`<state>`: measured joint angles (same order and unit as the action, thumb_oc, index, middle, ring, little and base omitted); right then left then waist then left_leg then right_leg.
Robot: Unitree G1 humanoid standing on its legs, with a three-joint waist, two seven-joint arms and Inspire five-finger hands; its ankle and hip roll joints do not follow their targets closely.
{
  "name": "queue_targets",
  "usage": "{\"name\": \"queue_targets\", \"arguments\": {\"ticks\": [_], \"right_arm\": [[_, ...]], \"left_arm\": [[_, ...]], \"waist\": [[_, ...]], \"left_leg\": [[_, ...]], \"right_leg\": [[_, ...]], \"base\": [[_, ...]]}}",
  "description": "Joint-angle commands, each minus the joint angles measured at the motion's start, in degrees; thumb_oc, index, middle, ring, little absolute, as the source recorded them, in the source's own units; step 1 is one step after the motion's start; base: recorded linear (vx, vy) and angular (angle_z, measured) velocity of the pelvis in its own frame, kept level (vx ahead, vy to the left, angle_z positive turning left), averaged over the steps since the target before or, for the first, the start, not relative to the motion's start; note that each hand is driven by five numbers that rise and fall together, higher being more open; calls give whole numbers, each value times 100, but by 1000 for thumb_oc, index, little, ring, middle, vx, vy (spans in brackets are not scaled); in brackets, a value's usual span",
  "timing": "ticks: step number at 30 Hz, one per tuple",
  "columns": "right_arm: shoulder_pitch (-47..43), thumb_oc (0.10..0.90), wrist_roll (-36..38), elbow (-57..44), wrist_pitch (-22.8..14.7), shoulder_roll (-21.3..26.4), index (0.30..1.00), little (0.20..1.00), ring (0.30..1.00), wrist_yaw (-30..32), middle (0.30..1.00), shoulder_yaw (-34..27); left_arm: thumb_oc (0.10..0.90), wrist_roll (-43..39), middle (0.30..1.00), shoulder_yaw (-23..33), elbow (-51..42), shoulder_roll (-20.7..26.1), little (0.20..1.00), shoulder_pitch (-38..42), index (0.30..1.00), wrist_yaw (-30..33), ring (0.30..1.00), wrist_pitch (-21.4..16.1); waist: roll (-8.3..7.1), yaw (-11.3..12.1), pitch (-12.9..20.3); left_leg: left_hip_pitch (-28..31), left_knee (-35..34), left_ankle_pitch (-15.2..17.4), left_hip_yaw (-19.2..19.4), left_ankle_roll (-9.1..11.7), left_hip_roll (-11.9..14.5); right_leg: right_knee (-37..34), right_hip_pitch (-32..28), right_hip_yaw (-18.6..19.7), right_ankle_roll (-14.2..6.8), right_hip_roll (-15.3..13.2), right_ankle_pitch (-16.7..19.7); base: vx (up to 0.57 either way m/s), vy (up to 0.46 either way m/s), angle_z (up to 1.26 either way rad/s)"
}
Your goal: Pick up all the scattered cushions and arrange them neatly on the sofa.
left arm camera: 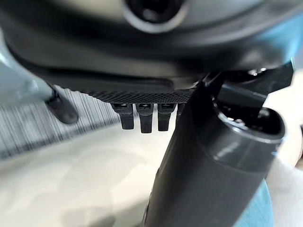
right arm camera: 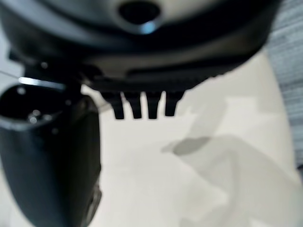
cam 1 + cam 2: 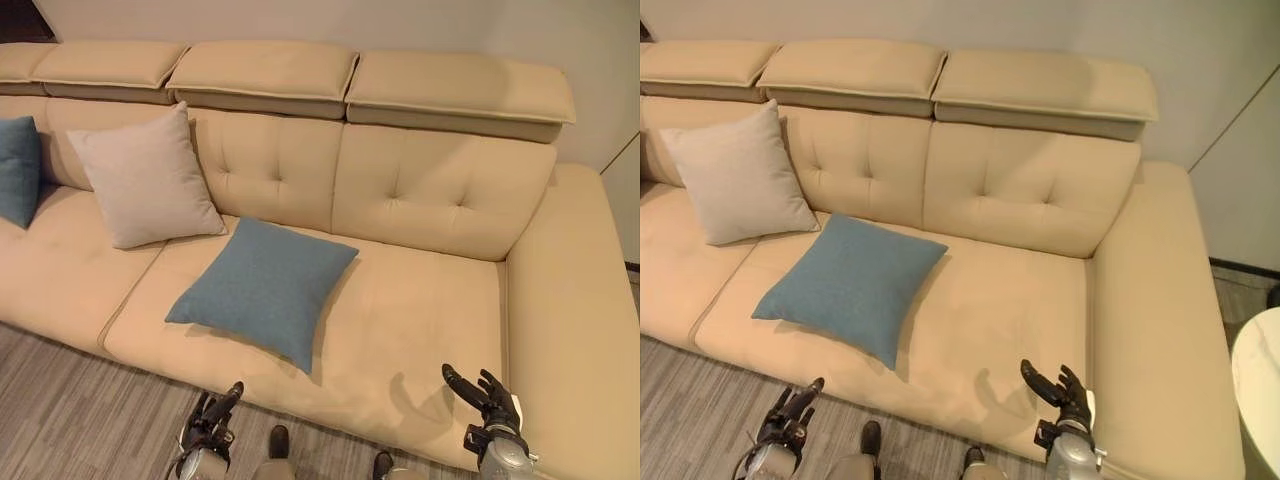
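Three cushions show on the sofa: a beige cushion propped upright against the backrest, a dark blue cushion leaning at the far left edge of the left eye view, and a blue cushion lying flat in the middle of the seat, one corner toward the front edge, another close to the backrest. Both hands hang low in front of the sofa and hold nothing. The left hand sits over the grey floor just before the seat's front edge, its fingers straight and loose; its wrist view shows them pointing out over the seat with the thumb standing free. The right hand hovers above the right part of the seat near the armrest, fingers spread and relaxed, nothing between them and the thumb. By my reading, the work stands between cushions: no cushion shows on the floor here, and the flat blue one looks like the piece yet to be tidied. The next move probably calls for reaching forward to the blue cushion, pinching an edge or corner, and standing it against the backrest beside the beige one.
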<state>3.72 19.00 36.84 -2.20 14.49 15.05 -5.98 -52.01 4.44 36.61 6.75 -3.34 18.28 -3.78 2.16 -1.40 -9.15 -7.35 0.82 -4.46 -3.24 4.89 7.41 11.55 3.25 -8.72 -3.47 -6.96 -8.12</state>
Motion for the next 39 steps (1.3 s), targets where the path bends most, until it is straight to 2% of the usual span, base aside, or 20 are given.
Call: {"name": "queue_targets", "arguments": {"ticks": [1,3,6,7,9,12,14,16,17,20,22,24,26,27,28,29,31,33,35,39], "right_arm": [[-228,800,56,-534,-329,66,900,900,900,-61,900,-13],[-248,800,13,-558,-292,25,900,900,900,-89,900,26],[-271,800,-8,-617,-264,-47,900,900,900,-70,900,48],[-273,800,-48,-650,-251,-76,900,900,900,-67,900,75],[-256,800,-49,-655,-234,-107,900,900,900,-91,900,87],[-239,800,-22,-743,-254,-149,900,900,900,-110,900,102],[-329,800,10,-780,-310,-120,900,900,900,-119,900,149],[-364,800,-7,-768,-344,-98,900,900,900,-136,900,186],[-455,800,-50,-714,-392,-37,900,900,900,-110,900,205],[-431,800,-14,-805,-426,2,900,900,900,-110,900,196],[-464,800,-135,-816,-449,85,900,900,900,-132,900,300],[-531,800,-171,-805,-442,127,900,900,900,-152,900,323],[-744,800,-220,-845,-463,235,900,900,900,-153,900,453],[-869,800,-251,-861,-476,294,900,900,900,-140,900,555],[-969,800,-231,-823,-461,338,900,900,900,-135,900,644],[-977,800,-229,-817,-463,334,900,900,900,-135,900,646],[-1040,800,-283,-750,-429,390,900,900,900,-123,900,750],[-1153,800,-314,-672,-396,454,900,900,900,-126,900,853],[-1161,800,-361,-588,-391,465,900,900,900,-240,900,885],[-1462,800,-288,-243,-330,470,900,900,900,-239,900,914]], "left_arm": [[800,59,900,248,-344,430,900,334,900,97,900,-653],[800,66,900,332,-509,480,900,389,900,187,900,-724],[800,50,900,407,-839,460,900,305,900,408,900,-849],[800,77,900,428,-1009,440,900,194,900,428,900,-837],[800,200,900,398,-1157,423,900,29,900,368,900,-769],[800,381,900,330,-1203,405,900,-121,900,294,900,-673],[800,715,900,282,-1259,477,900,-188,900,247,900,-587],[800,982,900,254,-1248,536,900,-239,900,226,900,-527],[800,1266,900,279,-1222,600,900,-332,900,211,900,-481],[800,1589,900,471,-1189,696,900,-305,900,278,900,-497],[800,1950,900,659,-1070,816,900,-276,900,392,900,-538],[800,2056,900,711,-1023,910,900,-200,900,423,900,-536],[800,2326,900,812,-1071,1118,900,-73,900,513,900,-557],[800,2468,900,843,-1131,1187,900,-25,900,597,900,-600],[800,2718,900,901,-1184,1318,900,60,900,783,900,-611],[800,2723,900,903,-1185,1319,900,64,900,788,900,-609],[800,2932,900,935,-1225,1507,900,124,900,935,900,-592],[800,3055,900,924,-1242,1704,900,172,900,960,900,-615],[800,3132,900,775,-1169,1803,900,376,900,821,900,-670],[800,3264,900,436,-923,1849,900,654,900,706,900,-639]], "waist": [[-164,51,254],[-263,97,272],[-313,164,142],[-285,212,72],[-171,231,-2],[-101,206,-49],[-86,219,-64],[-80,222,-66],[-147,259,-81],[-200,211,-82],[-151,305,98],[-137,315,99],[-185,403,-78],[-212,486,-164],[-295,577,-206],[-293,596,-202],[-370,705,-159],[-359,826,-143],[-248,669,30],[-225,618,203]], "left_leg": [[110,-145,303,71,-178,-227],[111,-55,492,139,-312,-372],[126,74,687,231,-542,-581],[146,104,721,300,-626,-643],[272,29,736,330,-703,-665],[539,-181,722,261,-774,-825],[619,-249,730,295,-753,-884],[634,-259,722,298,-725,-913],[746,-232,777,253,-658,-1042],[746,88,895,81,-562,-1200],[751,398,1081,223,-423,-1254],[645,759,1010,229,-308,-1261],[27,2054,721,309,2,-1144],[-270,2526,569,315,56,-1088],[-625,2607,691,293,-98,-869],[-636,2633,719,311,-100,-855],[-607,1888,956,91,-239,-523],[-622,1367,776,-701,-215,-587],[-216,668,665,-608,-122,-382],[32,329,605,-482,-116,-484]], "right_leg": [[-704,-466,397,-258,-138,345],[-657,-375,466,-389,-307,464],[250,88,461,-465,-579,854],[524,192,297,-460,-734,1079],[997,338,71,-391,-812,1078],[1383,487,-56,-292,-485,797],[1170,503,-360,-216,-121,405],[1013,541,-558,-161,64,334],[640,605,-821,-150,359,232],[-7,328,-547,-20,508,267],[-446,-107,-586,84,527,215],[-540,-207,-513,121,562,241],[-580,-340,-373,254,552,229],[-579,-388,-314,318,558,192],[-611,-445,-198,301,505,140],[-605,-436,-178,300,514,132],[-612,-486,-20,191,436,37],[-583,-547,241,173,475,-73],[-652,-634,197,131,452,-128],[-696,-605,191,-12,234,87]], "base": [[145,396,-2],[116,387,-20],[32,357,-20],[-4,356,-28],[35,316,-29],[107,232,-4],[107,99,5],[100,43,21],[151,30,26],[177,0,60],[174,-5,78],[60,5,15],[17,4,5],[27,18,-9],[47,20,-23],[109,69,-45],[178,130,-30],[233,166,-42],[256,224,-44],[185,206,-21]]}}
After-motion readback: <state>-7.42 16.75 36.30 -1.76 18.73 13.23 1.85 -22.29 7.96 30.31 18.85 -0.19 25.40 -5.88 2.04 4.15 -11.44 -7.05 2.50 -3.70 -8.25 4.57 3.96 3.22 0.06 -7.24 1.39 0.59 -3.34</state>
